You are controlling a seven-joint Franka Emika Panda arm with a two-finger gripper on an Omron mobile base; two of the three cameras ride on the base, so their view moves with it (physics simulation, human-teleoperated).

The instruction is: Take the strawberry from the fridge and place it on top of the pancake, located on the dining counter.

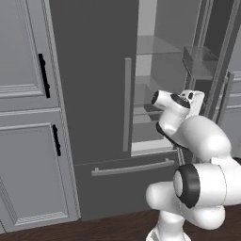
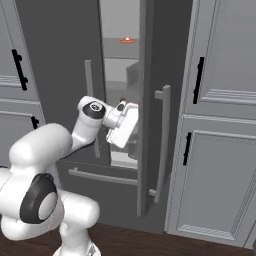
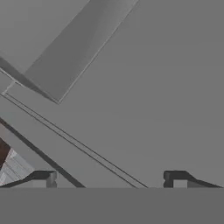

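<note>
Inside fridge [image 1: 94,70] gap – one pincer [image 3: 109,177], fingers apart, empty – three bar handles [image 2: 162,140].

Tall grey cabinets [image 1: 28,113] with panel doors stand on both sides of the fridge [image 1: 94,94]. Black handles [image 1: 44,75] run up and down on the doors. The floor [image 1: 94,228] below is dark brown wood.

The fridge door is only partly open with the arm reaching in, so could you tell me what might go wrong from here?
1. The fridge gap looks narrow: the wrist sits close to the right door edge and could knock it.
2. The small red thing on an upper shelf, possibly the strawberry, lies above the hand; rising could clip a glass shelf.
3. The open gripper faces a plain grey surface.
</note>
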